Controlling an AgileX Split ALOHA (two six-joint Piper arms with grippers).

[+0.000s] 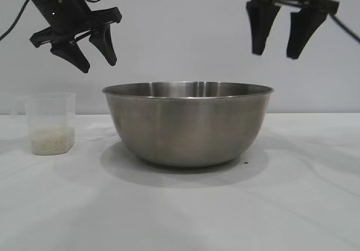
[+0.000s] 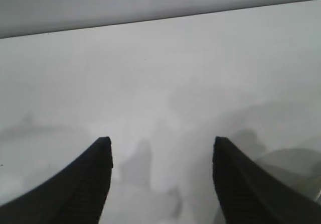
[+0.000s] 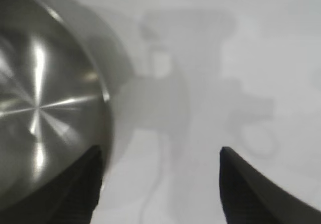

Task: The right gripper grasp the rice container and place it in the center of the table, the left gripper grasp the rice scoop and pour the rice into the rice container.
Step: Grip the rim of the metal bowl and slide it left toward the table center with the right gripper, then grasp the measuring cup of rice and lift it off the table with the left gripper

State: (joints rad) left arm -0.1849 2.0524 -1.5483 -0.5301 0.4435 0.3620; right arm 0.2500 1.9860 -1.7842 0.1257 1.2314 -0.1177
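The steel rice container (image 1: 188,124) stands in the middle of the white table (image 1: 292,206), empty inside. The clear plastic rice scoop (image 1: 50,122) stands upright at the left with rice (image 1: 52,140) in its bottom. My left gripper (image 1: 98,62) is open and empty, hanging above and a little right of the scoop; its wrist view shows open fingers (image 2: 85,184) over bare table. My right gripper (image 1: 277,53) is open and empty, high above the container's right rim. The right wrist view shows the container (image 3: 45,98) beside one finger.
A plain grey wall (image 1: 180,31) stands behind the table. Shadows of the arms lie on the table (image 3: 200,83) to the right of the container.
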